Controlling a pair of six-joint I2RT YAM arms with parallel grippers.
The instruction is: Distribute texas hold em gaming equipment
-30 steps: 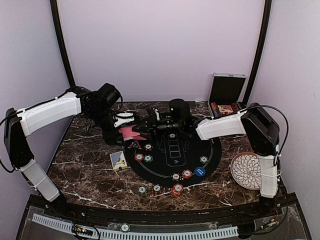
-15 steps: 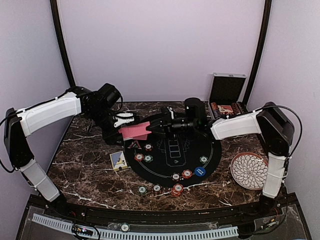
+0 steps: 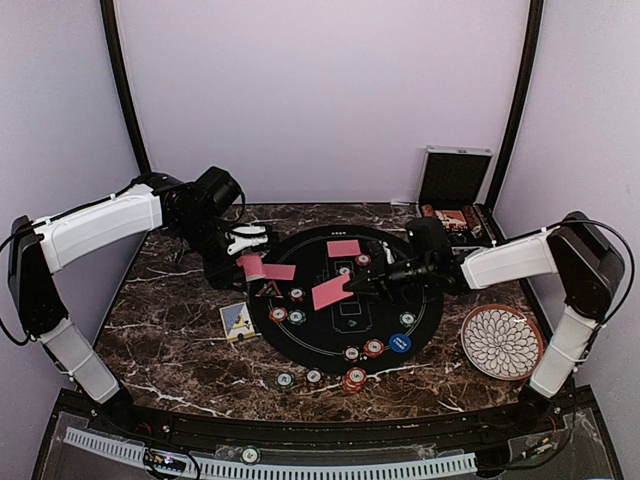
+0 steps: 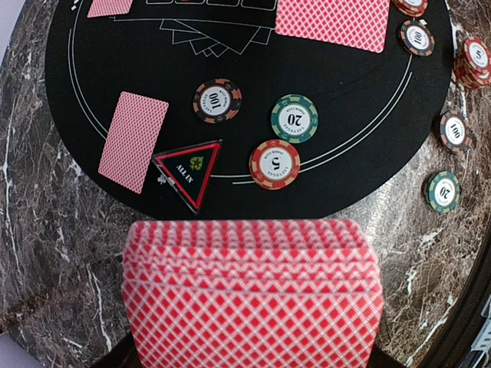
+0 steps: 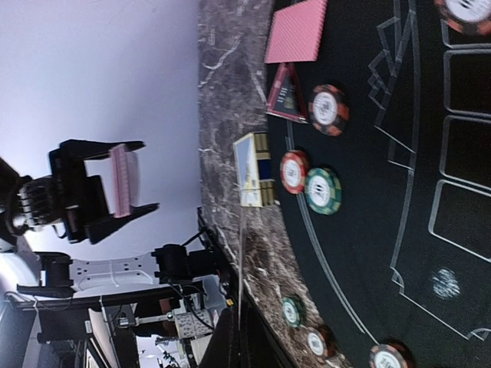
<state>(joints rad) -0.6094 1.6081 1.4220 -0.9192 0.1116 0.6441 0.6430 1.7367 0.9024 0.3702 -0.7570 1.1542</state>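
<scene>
- While your right gripper [image 3: 354,287] pinches a single red-backed card [image 3: 330,292] between closed fingers, you are mid-deal by my reading. The card hangs tilted over the black poker mat [image 3: 425,300], just toward 10 o'clock of its centre.
- One dealt card [image 3: 343,247] lies face down at the mat's 12 o'clock, and a second dealt card [image 3: 279,271] lies at 10 o'clock.
- Next, carry the held card to an unserved seat, likely around 3 or 6 o'clock. Level it, lower it, and release clear of the poker chips [image 3: 373,347].
- Your left gripper [image 3: 249,258] is clamped on the deck [image 4: 253,295], just off the mat's rim at 10 o'clock.
</scene>
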